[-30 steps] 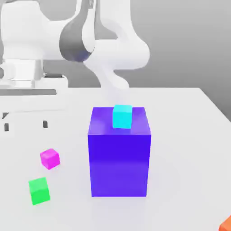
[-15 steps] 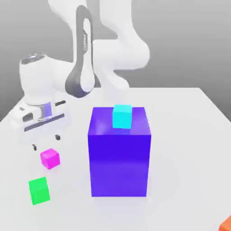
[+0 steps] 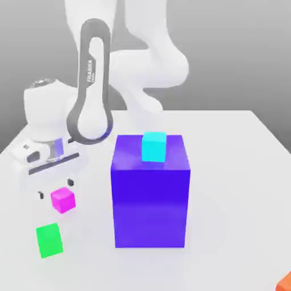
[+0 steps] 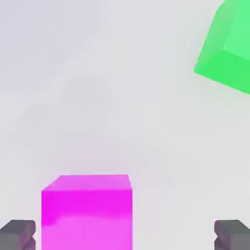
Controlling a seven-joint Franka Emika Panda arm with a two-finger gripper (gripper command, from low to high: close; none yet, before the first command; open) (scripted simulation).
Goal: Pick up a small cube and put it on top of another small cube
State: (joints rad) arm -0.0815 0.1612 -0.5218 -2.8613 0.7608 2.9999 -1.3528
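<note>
The step in hand is the approach for the pick: the gripper (image 3: 55, 188) hangs low over the white table (image 3: 238, 187) with its jaws spread wide and empty, and the magenta cube (image 3: 62, 199) rests on the table just below it, off-centre toward one fingertip in the hand view. The green cube (image 3: 49, 239) sits near it on the table, apart and bare-topped. Next, in my judgement, the hand must centre over the magenta cube, descend and close.

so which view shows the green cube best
The exterior view: the whole green cube sits on the white table, in front of the magenta cube. The hand view cuts it off at the picture's edge, showing just part of three faces.
</note>
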